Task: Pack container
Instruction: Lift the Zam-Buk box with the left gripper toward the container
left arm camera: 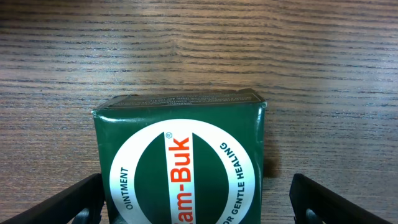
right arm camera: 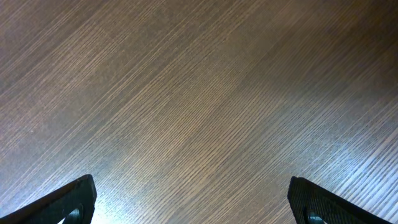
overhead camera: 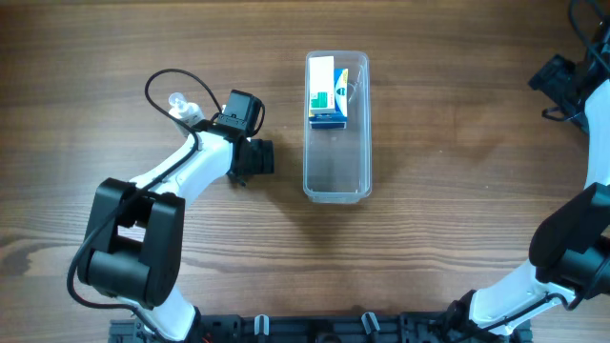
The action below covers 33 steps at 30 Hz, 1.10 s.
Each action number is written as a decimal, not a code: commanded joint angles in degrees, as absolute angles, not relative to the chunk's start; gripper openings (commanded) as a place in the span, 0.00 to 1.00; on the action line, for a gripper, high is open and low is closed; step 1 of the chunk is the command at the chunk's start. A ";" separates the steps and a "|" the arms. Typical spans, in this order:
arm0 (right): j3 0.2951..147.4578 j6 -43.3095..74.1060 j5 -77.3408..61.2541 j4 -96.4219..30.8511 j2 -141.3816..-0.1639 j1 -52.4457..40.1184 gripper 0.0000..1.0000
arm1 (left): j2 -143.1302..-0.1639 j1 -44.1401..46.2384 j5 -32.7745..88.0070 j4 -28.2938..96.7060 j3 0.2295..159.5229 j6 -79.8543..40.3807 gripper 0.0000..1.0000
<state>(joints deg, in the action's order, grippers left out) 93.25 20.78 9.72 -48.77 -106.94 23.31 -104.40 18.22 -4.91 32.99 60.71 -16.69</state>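
Overhead: straight down, far, whole tabletop [overhead camera: 429,143]. Wrist views: close, oblique, same tabletop; left faces green box [left arm camera: 180,162].

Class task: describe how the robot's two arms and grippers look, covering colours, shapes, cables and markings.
The left arm and right arm have white links joined by bulky black joints. A thin black cable loops beside the left wrist. The left gripper and right gripper are black with wedge-shaped fingers. No markings show.
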 commanded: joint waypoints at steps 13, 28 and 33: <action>93.19 21.39 10.50 -48.64 -107.85 23.07 1.00 | -104.81 18.11 -6.15 32.14 61.23 -18.48 0.77; 93.19 21.39 10.50 -48.64 -107.85 23.07 1.00 | -104.81 18.11 -8.45 32.58 61.23 -19.97 0.69; 93.19 21.39 10.50 -48.64 -107.85 23.07 1.00 | -104.81 18.11 -8.45 32.56 61.25 -19.99 0.64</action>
